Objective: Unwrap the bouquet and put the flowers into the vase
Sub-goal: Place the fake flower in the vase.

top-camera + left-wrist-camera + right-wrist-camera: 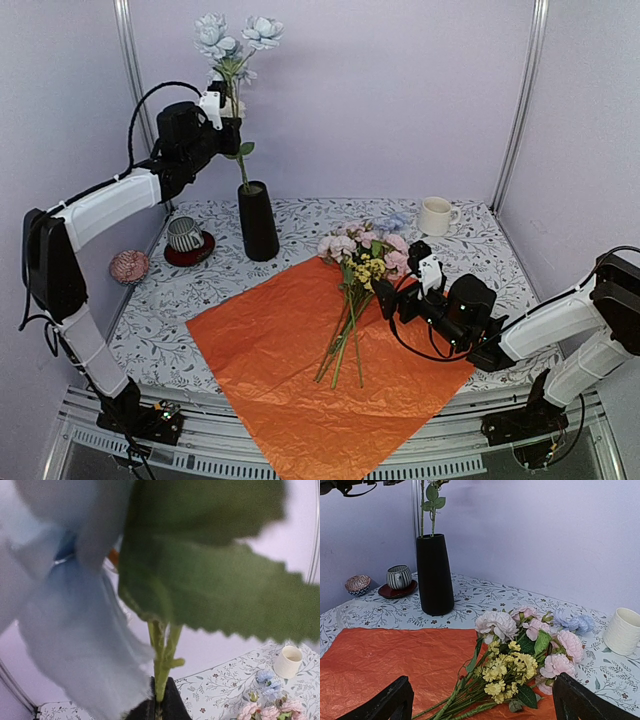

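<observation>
Orange paper (290, 370) holds loose flowers (362, 255) beside the wide-apart right gripper (402, 282).
Left gripper (232, 130) pinches the blue flower (235, 35) in the vase (258, 222); a sideways tug could tip the vase.

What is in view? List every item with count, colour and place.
vase: one, black, back left of the table.
blue flower stem: one, pale blue blooms, lower end in the vase.
loose flowers: one bunch, pink, white, yellow and pale blue, lying at the orange paper's far edge.
orange paper: one sheet, spread flat, front centre.
white mug: one, back right.
striped cup: one, grey and white, on a red saucer, left of the vase.
patterned bowl: one, pinkish, far left edge.
left gripper: shut on the blue flower stem, above the vase.
right gripper: open, beside the loose flowers.
</observation>
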Motion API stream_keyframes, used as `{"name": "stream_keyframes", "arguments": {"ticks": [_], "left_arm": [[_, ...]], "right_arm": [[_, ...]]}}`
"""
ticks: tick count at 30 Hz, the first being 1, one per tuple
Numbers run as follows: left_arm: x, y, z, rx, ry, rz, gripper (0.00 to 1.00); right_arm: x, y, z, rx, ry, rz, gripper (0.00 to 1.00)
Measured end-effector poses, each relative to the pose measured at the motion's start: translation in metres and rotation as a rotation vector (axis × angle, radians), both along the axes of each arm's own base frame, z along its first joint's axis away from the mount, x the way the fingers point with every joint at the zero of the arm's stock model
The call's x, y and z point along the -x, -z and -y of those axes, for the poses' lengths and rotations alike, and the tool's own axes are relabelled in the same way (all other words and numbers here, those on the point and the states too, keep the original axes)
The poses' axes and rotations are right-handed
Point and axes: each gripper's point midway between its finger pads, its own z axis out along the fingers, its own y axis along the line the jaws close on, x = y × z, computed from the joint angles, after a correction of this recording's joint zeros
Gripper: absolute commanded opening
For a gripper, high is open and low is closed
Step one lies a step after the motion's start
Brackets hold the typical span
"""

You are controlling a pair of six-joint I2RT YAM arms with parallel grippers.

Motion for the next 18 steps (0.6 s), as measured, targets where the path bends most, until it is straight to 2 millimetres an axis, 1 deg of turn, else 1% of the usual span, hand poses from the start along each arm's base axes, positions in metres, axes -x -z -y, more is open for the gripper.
{"name": "stream_keyframes", "arguments": {"ticks": [5,10,13,16,18], "left_arm": [[-0.003,0.011,0.002,-0.003,0.003,-0.02,0.03],[-0.008,0.033,0.007,0.004,0.025,-0.066,0.04],[-0.013,0.05,0.012,0.013,0.038,-0.106,0.05],[-0.02,0.076,0.016,0.019,0.045,-0.17,0.06],[-0.025,0.099,0.018,0.018,0.038,-0.229,0.08]], "right_arm": [[0.0,-0.002,-0.002,-0.001,-0.007,0.004,0.99],[0.0,-0.003,-0.002,-0.003,-0.008,0.005,0.99],[0.0,-0.002,-0.002,-0.002,-0.01,0.005,0.99],[0.0,-0.002,-0.003,-0.002,-0.01,0.004,0.99],[0.0,-0.002,-0.003,-0.001,-0.01,0.004,0.99]]}}
